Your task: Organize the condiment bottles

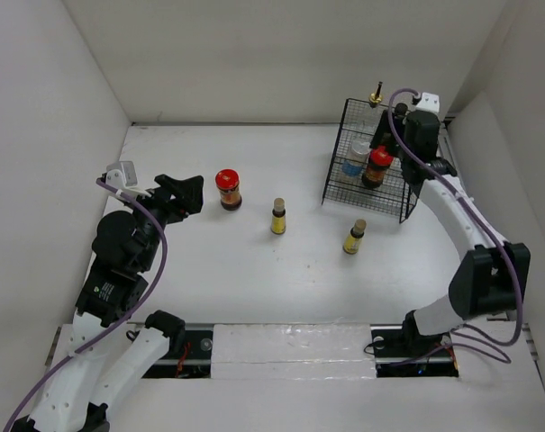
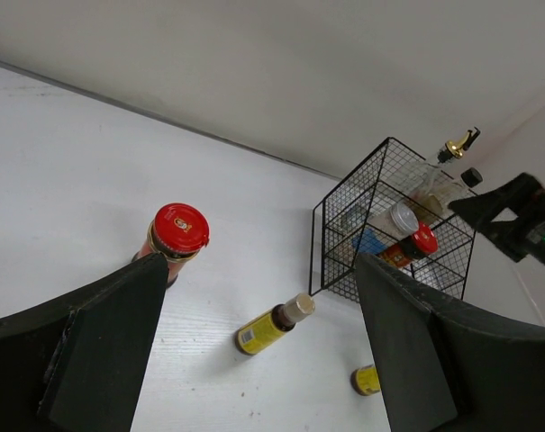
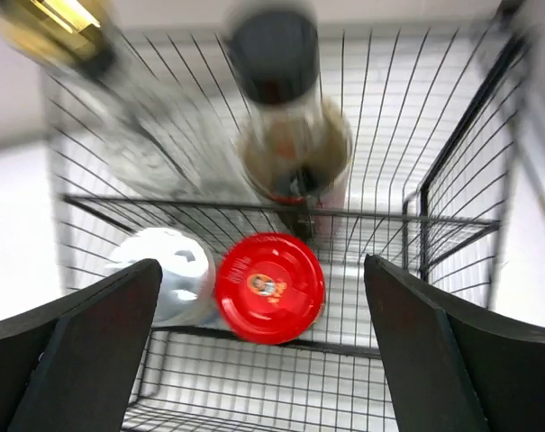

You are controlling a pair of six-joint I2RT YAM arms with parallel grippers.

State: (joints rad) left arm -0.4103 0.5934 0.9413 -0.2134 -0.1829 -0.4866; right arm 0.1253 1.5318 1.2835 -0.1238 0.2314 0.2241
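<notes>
Worktop [image 1: 254,288]: three bottles loose. Basket [image 1: 337,171], right rear: four bottles inside. The right end effector [image 3: 261,263] hangs over them, jaws wide, empty. Left end effector [image 1: 189,193]: wide, empty. Red-lidded jar [image 1: 228,189] stands upright just to its right, so the left arm is nearer. Small yellow-labelled bottles [image 1: 278,216] [image 1: 354,237] lie further right, one between jar and basket, the other in front of the basket.

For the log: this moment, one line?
left gripper open | right gripper open above wire basket | red-lidded jar, two yellow-labelled bottles outside

White table [image 1: 254,171] bears wire basket [image 1: 342,173], red-lidded jar [image 1: 228,190], two yellow-labelled bottles [image 1: 278,217] [image 1: 354,237].
</notes>
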